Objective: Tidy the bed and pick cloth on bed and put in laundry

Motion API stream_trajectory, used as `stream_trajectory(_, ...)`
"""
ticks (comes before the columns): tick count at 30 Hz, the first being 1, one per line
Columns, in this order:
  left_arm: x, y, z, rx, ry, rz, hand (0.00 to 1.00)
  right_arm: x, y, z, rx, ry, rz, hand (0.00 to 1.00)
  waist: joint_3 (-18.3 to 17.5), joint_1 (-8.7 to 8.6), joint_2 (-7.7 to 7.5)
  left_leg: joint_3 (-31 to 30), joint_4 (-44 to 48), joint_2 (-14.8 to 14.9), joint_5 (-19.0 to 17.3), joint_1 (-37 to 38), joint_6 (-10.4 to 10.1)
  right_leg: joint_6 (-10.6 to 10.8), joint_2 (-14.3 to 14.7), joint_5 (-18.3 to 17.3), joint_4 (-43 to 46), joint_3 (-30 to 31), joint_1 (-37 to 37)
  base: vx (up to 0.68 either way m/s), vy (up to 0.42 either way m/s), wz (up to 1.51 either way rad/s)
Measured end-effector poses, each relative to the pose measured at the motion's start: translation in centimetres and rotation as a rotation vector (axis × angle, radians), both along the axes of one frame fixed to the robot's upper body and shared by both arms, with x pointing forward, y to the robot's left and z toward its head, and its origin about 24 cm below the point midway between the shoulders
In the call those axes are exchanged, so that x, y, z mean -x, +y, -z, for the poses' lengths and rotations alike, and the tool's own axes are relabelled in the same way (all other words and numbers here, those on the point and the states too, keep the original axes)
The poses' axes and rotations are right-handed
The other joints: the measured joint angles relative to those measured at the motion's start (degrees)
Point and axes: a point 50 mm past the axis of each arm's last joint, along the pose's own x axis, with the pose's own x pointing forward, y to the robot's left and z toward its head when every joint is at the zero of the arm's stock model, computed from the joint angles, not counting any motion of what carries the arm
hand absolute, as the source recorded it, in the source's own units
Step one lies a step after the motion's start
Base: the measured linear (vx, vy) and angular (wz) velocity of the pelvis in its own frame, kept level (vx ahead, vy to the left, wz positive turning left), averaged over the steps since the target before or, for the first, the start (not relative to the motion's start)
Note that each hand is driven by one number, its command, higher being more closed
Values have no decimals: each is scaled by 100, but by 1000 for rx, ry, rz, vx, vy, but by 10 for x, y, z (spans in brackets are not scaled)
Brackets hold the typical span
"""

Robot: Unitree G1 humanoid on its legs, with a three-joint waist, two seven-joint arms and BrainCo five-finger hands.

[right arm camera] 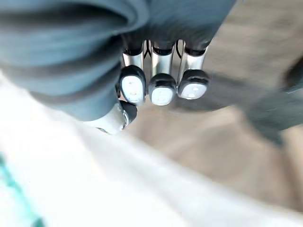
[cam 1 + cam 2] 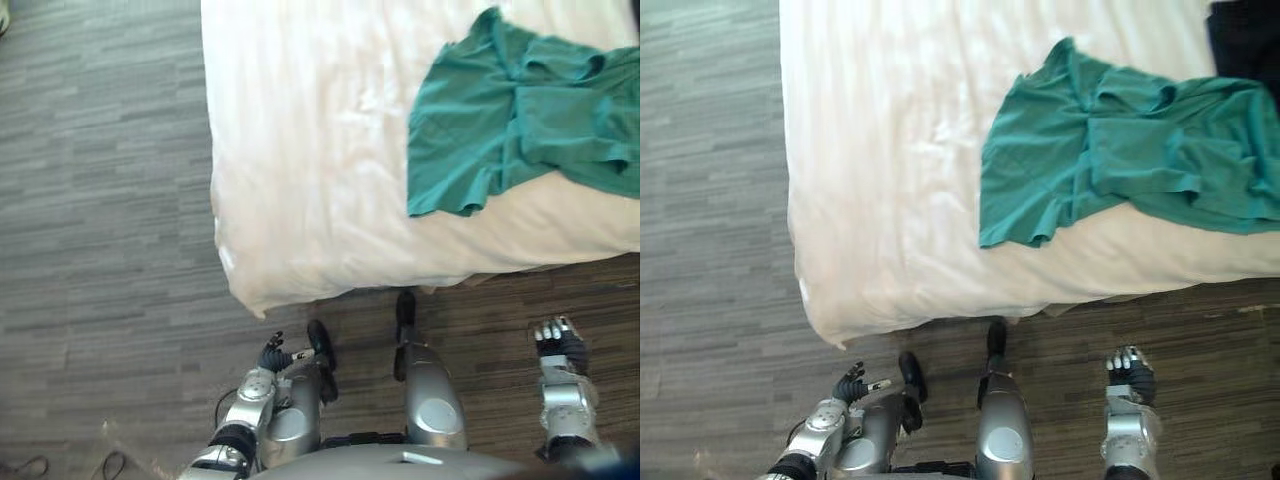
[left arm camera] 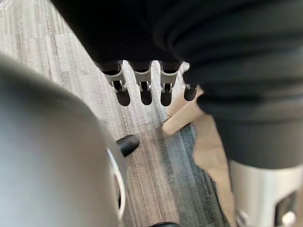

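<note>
One wide bed (image 2: 320, 150) with a white, lightly wrinkled sheet takes the upper part of both eye views, and its near corner hangs down toward the floor in front of the robot. Beside the bed, on the robot's left, lies a grey floor of wood-look planks (image 2: 100, 200), which turns more brown along the near edge of the bed. On the sheet, toward the robot's right, lies a crumpled green cloth garment (image 2: 500, 110). It is spread flat with several folds, and its lower hem reaches close to the near edge of the mattress, without hanging over it. No robot hand touches this green cloth. In the right eye view a dark cloth (image 2: 1245, 40) shows at the far right corner of the bed, just beyond the green cloth; what kind of piece it is I cannot tell. The left robot hand (image 2: 273, 355) hangs low above the floor, near the corner of the bed. Its fingers (image 3: 144, 90) are loose and nearly straight, and they grasp nothing. The right robot hand (image 2: 560, 340) is held above the brown floor, below the near edge of the bed and well apart from the green cloth. Its fingers (image 1: 162, 92) are also released and empty.
</note>
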Motion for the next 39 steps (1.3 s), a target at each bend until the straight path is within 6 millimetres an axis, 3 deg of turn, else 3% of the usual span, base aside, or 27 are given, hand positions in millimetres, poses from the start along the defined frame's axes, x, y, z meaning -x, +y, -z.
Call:
stream_trajectory(4, 13, 4, 4, -3, 38, -23, 0, -16, 18, -61, 184, -255, -125, 100, -261, -47, -104, 6, 5, -1, -90, 153, 5, 24, 6, -17, -80, 34, 191, 37, 9, -3)
stream_trajectory(8, 19, 9, 6, -14, 64, -23, 0, -36, 65, -108, 334, -463, -402, 100, -382, -56, -240, 14, -82, -23, -110, 361, 15, 39, 0, -17, -124, 58, 385, 23, 18, -2)
stream_trajectory(15, 18, 6, 5, -25, 65, 16, 0, -71, 154, -142, 312, -661, -847, 100, -459, 56, -249, -87, -211, -90, -86, 415, 52, 79, -71, -23, -147, -24, 480, -1, 10, 8)
stream_trajectory(20, 11, -1, 2, -14, 47, 59, 0, -115, 213, -171, 332, -691, -1080, 100, -420, 240, -153, -410, -146, -162, 18, 233, 122, 124, -175, 7, -147, -339, 496, 2, 17, 34)
stream_trajectory(23, 0, -10, -2, 21, 27, 78, 0, -137, 234, -183, 335, -647, -1136, 100, -290, 500, 57, -607, -30, -224, 45, 60, 163, 141, -279, 22, -145, -563, 511, -27, 31, 44)
stream_trajectory(26, -9, -16, -6, 45, -4, 84, 0, -151, 252, -195, 280, -642, -1171, 100, -105, 619, 241, -785, 109, -270, 62, -135, 190, 151, -347, 39, -136, -727, 499, -49, 22, 34)
stream_trajectory(29, -20, -21, -11, 69, -37, 83, 0, -165, 266, -210, 234, -645, -1175, 100, 169, 680, 414, -884, 232, -305, 81, -326, 219, 136, -404, 50, -117, -853, 434, -82, 10, 23)
stream_trajectory(33, -30, -29, -15, 96, -68, 114, 0, -180, 266, -212, 232, -587, -1122, 100, 269, 742, 545, -929, 330, -311, 131, -762, 255, 111, -427, 68, 7, -880, 23, -67, 6, 14)
stream_trajectory(37, -40, -43, -19, 114, -97, 154, 0, -199, 237, -190, 160, -457, -974, 100, 413, 813, 837, -953, 404, -374, 180, -1034, 281, 108, -486, 70, 100, -889, -247, -22, 18, 5)
stream_trajectory(39, -42, -47, -20, 123, -110, 159, 0, -204, 221, -190, 144, -465, -914, 100, 461, 807, 934, -943, 404, -401, 199, -1149, 308, 101, -509, 76, 135, -873, -397, -17, 29, -2)
